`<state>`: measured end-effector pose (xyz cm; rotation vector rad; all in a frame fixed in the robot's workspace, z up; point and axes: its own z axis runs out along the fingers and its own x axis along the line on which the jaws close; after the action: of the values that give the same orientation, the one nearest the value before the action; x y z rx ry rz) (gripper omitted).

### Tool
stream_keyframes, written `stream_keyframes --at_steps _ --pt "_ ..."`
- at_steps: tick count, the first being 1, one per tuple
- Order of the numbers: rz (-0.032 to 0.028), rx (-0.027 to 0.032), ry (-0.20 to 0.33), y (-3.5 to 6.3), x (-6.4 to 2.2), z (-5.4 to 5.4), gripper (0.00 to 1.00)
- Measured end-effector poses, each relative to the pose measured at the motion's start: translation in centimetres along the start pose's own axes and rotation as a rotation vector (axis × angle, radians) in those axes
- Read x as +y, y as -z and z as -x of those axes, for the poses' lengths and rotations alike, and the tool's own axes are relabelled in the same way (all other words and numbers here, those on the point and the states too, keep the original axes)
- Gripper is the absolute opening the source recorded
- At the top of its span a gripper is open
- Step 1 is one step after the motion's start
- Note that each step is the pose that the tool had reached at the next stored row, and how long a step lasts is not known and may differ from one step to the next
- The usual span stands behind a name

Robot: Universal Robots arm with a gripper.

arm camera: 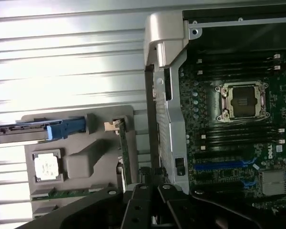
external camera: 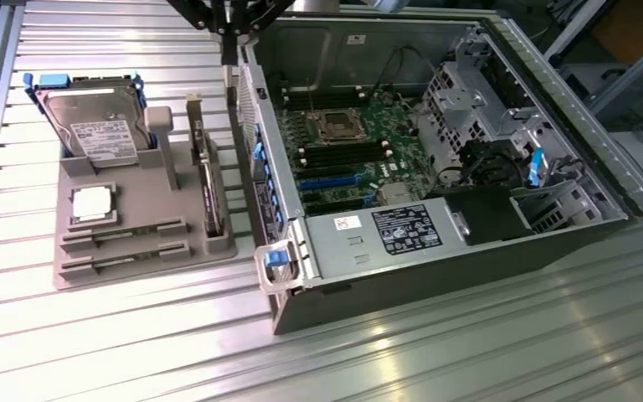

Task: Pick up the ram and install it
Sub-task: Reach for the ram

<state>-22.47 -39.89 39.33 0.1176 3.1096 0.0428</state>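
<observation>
Two ram sticks lie flat in the front slots of the grey holder tray (external camera: 143, 280): one ram (external camera: 120, 234) behind, the other (external camera: 120, 263) in front. In the wrist view a green ram stick (arm camera: 69, 193) shows beside the silver CPU chip (arm camera: 47, 167). My black gripper (external camera: 230, 42) hangs high over the gap between the tray and the open computer case (external camera: 411, 251). Its fingers (arm camera: 142, 193) are shut with nothing between them. The motherboard's dark memory slots (arm camera: 238, 62) flank the empty CPU socket (arm camera: 243, 101).
On the tray also stand a hard drive (external camera: 96, 126) in a blue-edged carrier and an upright expansion card (external camera: 202, 163). The case's metal side wall (arm camera: 164, 95) rises between tray and motherboard. A grey power supply (external camera: 405, 228) and drive cage (external camera: 489, 100) fill the case's other side.
</observation>
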Motion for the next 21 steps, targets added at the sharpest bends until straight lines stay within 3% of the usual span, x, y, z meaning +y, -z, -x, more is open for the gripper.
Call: stream_keyframes --at_steps 7,11,14,15,21 --pt "0.0001 -0.0025 0.0 0.25 -0.61 -8.0 0.1" --pt "0.0003 -0.0029 0.002 0.28 -1.53 -8.6 0.1" --pt "0.0002 -0.0028 0.003 0.34 -3.61 -8.6 0.1" --pt "-0.002 -0.0031 0.003 0.36 -4.6 -8.5 0.1" --pt "-0.014 -0.0039 0.003 0.35 -7.86 -8.2 0.1"
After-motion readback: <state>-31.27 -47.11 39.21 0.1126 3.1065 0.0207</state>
